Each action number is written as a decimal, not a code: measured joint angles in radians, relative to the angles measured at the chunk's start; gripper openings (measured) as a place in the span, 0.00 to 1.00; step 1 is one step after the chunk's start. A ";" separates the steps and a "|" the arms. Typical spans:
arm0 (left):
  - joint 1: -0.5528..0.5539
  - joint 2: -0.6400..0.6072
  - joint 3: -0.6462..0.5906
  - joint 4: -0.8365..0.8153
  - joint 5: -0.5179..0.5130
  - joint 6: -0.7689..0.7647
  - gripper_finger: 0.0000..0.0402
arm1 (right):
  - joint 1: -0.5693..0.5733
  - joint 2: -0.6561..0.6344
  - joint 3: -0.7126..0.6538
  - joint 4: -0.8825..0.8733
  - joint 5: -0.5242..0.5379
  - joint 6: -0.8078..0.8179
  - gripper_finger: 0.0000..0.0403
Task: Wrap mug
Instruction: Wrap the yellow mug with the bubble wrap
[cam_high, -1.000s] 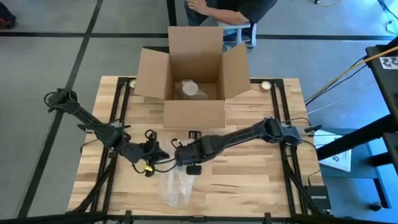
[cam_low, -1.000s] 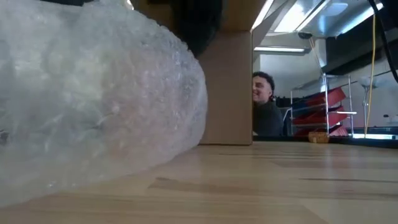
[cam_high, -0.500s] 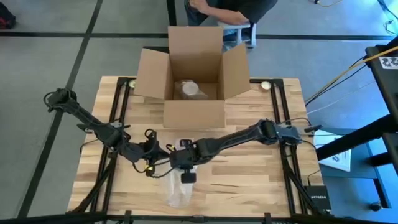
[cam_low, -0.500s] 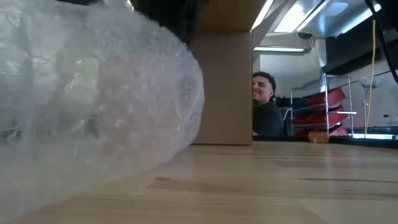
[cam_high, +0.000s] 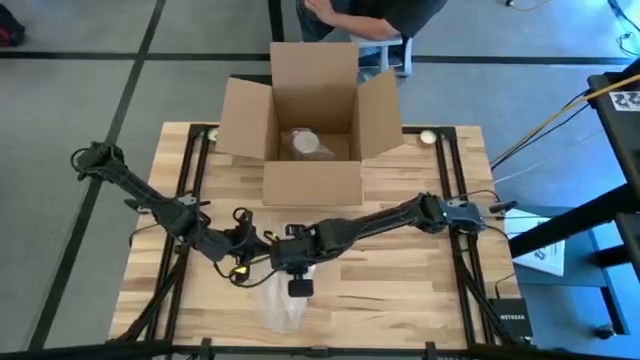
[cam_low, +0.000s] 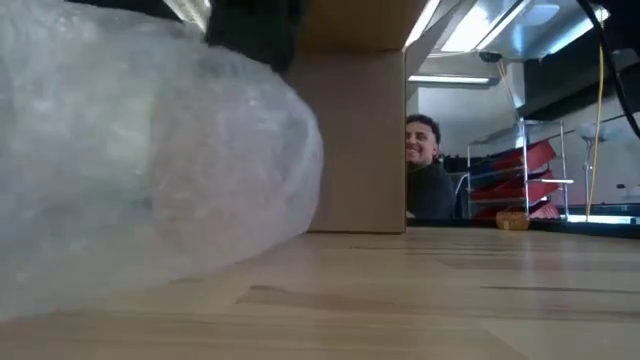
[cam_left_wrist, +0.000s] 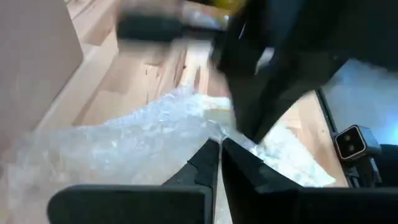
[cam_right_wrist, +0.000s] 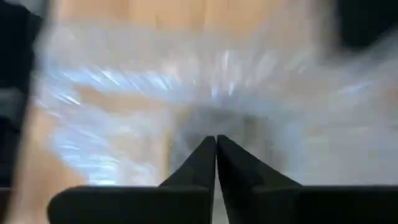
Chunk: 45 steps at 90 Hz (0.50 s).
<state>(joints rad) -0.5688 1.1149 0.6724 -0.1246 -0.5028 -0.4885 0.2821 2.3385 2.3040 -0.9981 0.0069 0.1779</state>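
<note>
Bubble-wrapped bundle (cam_high: 283, 305) on table (cam_high: 420, 290) near front edge, directly under right gripper (cam_high: 296, 272), mug inside not visible. Right gripper fingers pressed together above wrap; grip on wrap unclear. Left gripper (cam_high: 262, 246) just beside right one, fingers closed tip to tip at wrap's edge. Open cardboard box (cam_high: 310, 120) well beyond both grippers. Person (cam_low: 428, 170) behind table.
</note>
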 joint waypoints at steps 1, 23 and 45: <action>0.000 0.000 0.000 -0.001 0.000 0.000 0.00 | 0.000 0.000 0.009 -0.013 0.002 0.000 0.00; -0.001 0.000 0.000 -0.015 0.002 -0.001 0.00 | -0.040 -0.052 -0.017 -0.252 0.230 0.037 0.00; -0.001 0.000 -0.001 -0.024 0.013 -0.001 0.00 | -0.079 -0.043 -0.158 -0.043 0.195 0.007 0.00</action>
<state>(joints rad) -0.5697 1.1149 0.6716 -0.1489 -0.4902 -0.4896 0.2030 2.2956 2.1460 -1.0415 0.2018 0.1854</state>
